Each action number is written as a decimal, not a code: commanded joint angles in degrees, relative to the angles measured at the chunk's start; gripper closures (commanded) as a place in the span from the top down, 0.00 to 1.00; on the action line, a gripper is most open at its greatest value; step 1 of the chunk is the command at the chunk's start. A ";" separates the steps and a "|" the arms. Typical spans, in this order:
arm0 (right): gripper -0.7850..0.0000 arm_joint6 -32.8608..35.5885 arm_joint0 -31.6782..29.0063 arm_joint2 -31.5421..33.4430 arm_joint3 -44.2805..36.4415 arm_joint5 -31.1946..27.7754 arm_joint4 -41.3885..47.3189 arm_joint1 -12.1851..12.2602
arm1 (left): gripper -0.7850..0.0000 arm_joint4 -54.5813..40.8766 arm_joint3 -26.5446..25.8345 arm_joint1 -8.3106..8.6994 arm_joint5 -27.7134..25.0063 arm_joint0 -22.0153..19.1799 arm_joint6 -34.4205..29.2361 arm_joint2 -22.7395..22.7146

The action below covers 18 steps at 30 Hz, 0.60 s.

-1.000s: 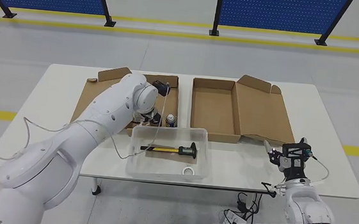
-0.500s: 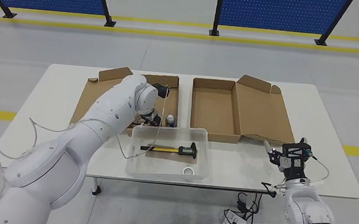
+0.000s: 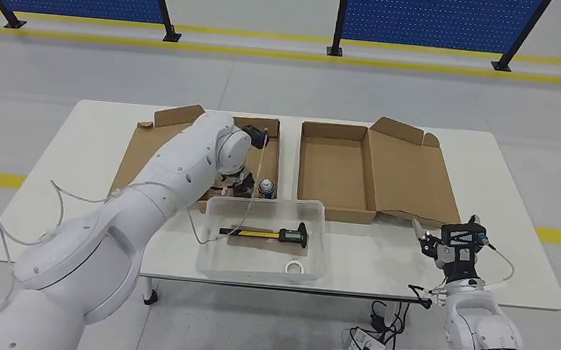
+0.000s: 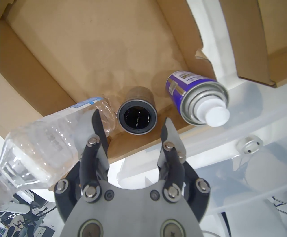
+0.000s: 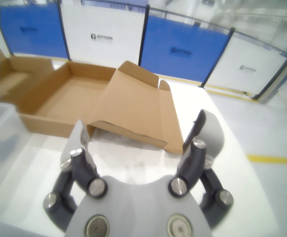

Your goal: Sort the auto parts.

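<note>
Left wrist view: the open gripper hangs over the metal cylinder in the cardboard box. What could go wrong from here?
1. One finger of the left gripper sits right by the plastic bottle; going down, it may push or pinch the bottle instead of the metal cylinder.
2. The spray can stands close on the other side; the other finger might knock it over.
3. The cylinder looks round and smooth, so it could slip from the grip.

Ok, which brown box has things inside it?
The cardboard box under the left arm's fingers: a spray can, a metal cylinder and a clear bottle are in it. The other box's floor is bare.
</note>
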 commanded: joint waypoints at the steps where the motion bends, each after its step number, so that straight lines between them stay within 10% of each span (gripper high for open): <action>1: 1.00 0.00 0.00 0.00 0.00 0.00 0.00 0.00 | 1.00 0.40 -0.61 0.00 -0.43 -0.19 0.06 -0.33; 18: 1.00 0.00 0.00 0.00 0.00 0.00 0.00 0.00 | 1.00 3.67 -20.08 5.08 -0.69 1.02 1.74 -10.82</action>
